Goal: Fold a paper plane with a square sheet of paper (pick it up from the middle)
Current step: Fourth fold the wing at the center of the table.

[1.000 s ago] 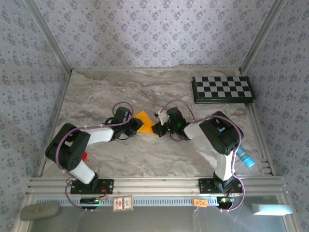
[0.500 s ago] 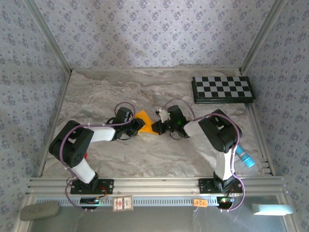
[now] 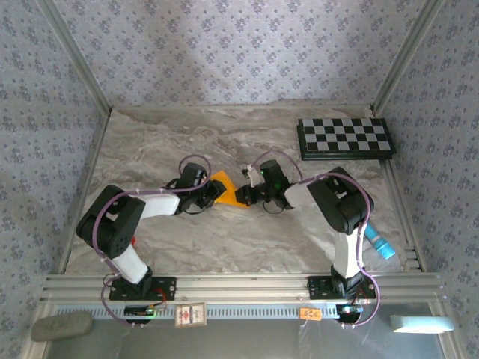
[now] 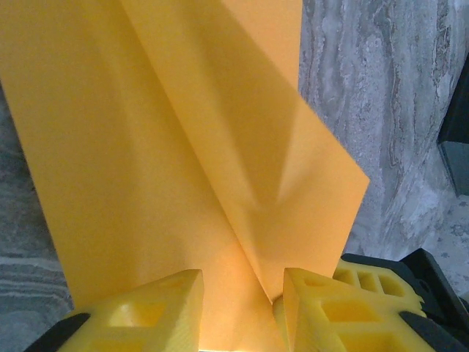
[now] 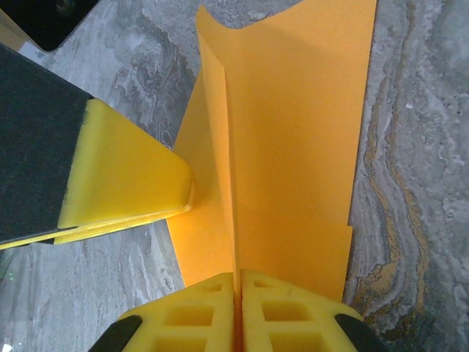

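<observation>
right fingers (image 5: 282,312): pressed together, pinching the near end of the paper sheet (image 5: 293,117) on its upright centre fold.
left fingers (image 4: 135,315): part open with a clear gap, not clamped. A crease of the sheet runs into the gap, closer to the right-hand finger.
left contact: in the right wrist view, one left fingertip touches the sheet's side flap just beside the raised fold.
paper sheet: orange-yellow and partly folded, at mid-table between the two sets of fingers. The centre fold stands up. The flaps spread out low either side; cannot tell if they lie fully flat.
table (image 3: 224,239): grey marbled top, bare around the sheet.
crowding: the two sets of fingers face each other across the sheet, close together; a dark body sits at the right edge of the left wrist view.
near, left: small red piece (image 3: 132,241) beside the left arm, well apart from the sheet.
near, right: cyan item (image 3: 380,245) beside the right arm, by the table's edge.
far, right: checkerboard (image 3: 346,138) at the back corner, well apart.
</observation>
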Robot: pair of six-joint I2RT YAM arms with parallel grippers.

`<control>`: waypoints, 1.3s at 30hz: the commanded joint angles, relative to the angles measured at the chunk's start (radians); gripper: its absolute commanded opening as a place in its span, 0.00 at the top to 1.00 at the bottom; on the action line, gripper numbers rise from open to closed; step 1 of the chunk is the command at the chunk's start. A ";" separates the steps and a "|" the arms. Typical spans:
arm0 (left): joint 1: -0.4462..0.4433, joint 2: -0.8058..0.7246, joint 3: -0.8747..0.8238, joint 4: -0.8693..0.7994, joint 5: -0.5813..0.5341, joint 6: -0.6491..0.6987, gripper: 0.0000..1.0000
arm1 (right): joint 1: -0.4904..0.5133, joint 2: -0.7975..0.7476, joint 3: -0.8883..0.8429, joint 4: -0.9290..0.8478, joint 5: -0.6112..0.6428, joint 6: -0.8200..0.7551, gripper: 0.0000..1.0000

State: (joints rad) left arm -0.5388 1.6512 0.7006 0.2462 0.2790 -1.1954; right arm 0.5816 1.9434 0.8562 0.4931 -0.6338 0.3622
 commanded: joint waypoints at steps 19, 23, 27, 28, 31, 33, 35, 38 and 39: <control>-0.004 0.048 0.033 -0.051 -0.004 0.042 0.69 | -0.034 0.091 0.121 -0.201 -0.114 0.138 0.88; -0.004 0.056 0.032 -0.062 -0.009 0.049 0.70 | -0.039 0.088 0.118 -0.208 -0.115 0.148 0.88; -0.003 0.065 0.024 -0.059 -0.009 0.046 0.72 | -0.048 0.088 0.113 -0.202 -0.123 0.165 0.87; -0.004 0.065 0.023 -0.058 -0.009 0.044 0.72 | -0.048 0.089 0.113 -0.202 -0.123 0.168 0.87; -0.004 0.063 0.020 -0.061 -0.011 0.040 0.75 | -0.053 0.091 0.111 -0.199 -0.119 0.180 0.87; -0.004 0.056 0.015 -0.061 -0.015 0.036 0.76 | -0.059 0.092 0.104 -0.186 -0.122 0.199 0.86; -0.003 0.049 0.016 -0.065 -0.019 0.037 0.76 | -0.066 0.097 0.100 -0.170 -0.131 0.215 0.85; -0.002 0.042 0.017 -0.068 -0.020 0.035 0.76 | -0.077 0.110 0.093 -0.135 -0.154 0.247 0.85; -0.001 0.039 0.019 -0.068 -0.018 0.035 0.76 | -0.078 0.113 0.091 -0.126 -0.156 0.256 0.85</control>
State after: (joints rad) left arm -0.5388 1.6981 0.7300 0.2024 0.2722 -1.1679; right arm 0.5240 2.0197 0.9672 0.3706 -0.7937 0.5766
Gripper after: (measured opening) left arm 0.239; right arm 0.152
